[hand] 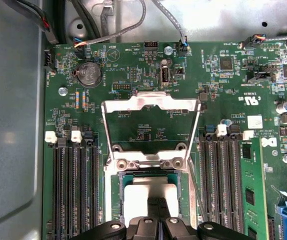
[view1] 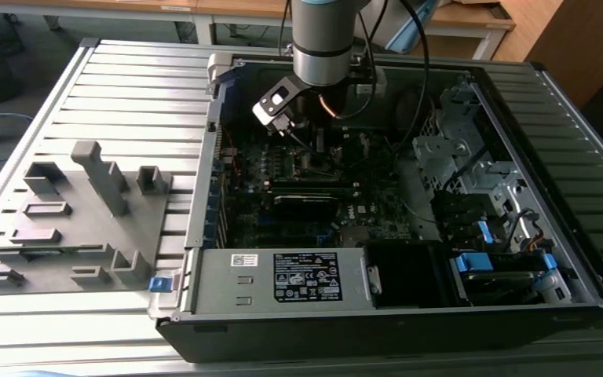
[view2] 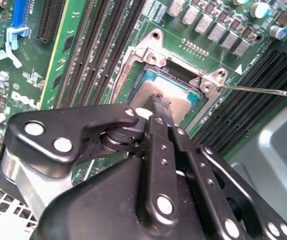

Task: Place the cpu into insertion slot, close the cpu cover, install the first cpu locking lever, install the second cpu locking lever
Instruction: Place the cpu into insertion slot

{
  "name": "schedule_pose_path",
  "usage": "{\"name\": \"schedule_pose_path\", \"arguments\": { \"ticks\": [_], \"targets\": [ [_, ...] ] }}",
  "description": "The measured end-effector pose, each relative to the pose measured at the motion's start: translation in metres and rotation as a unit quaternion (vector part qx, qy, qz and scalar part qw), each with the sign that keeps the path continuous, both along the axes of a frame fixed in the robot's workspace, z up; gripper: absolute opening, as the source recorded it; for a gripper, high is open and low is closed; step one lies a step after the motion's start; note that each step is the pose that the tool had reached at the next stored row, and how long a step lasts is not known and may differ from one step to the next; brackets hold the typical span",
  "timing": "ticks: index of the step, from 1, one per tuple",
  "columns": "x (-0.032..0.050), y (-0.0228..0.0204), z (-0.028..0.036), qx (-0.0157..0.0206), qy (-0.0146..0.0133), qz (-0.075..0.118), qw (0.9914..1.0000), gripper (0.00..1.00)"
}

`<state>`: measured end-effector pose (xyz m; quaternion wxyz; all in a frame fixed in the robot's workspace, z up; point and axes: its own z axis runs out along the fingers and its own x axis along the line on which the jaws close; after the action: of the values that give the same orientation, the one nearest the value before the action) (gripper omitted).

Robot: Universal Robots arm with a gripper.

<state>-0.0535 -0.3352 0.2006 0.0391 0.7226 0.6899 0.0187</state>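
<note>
1. The cover (hand: 151, 102) stands swung back, which leaves the slot (hand: 112, 192) open to take the chip.
2. The chip (hand: 136, 200) lies flat inside the slot.
3. In the second wrist view, your pincer (view2: 161, 102) hangs directly above the chip. Its fingers are drawn together and clamp nothing, and its tip apparently meets the chip's top.
</note>
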Motion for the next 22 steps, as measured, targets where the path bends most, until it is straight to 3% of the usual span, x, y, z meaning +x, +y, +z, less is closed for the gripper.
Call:
{"name": "schedule_pose_path", "arguments": {
  "ticks": [16,18,22],
  "targets": [
    [0.0000,0.0000,-0.0019,0.0001,-0.0001,0.000,1.00000,0.11],
    [0.0002,0.0003,-0.0002,0.0011,-0.0007,0.000,1.00000,0.11],
    [0.0000,0.0000,0.0103,0.0001,-0.0001,0.000,1.00000,0.11]
  ]
}}
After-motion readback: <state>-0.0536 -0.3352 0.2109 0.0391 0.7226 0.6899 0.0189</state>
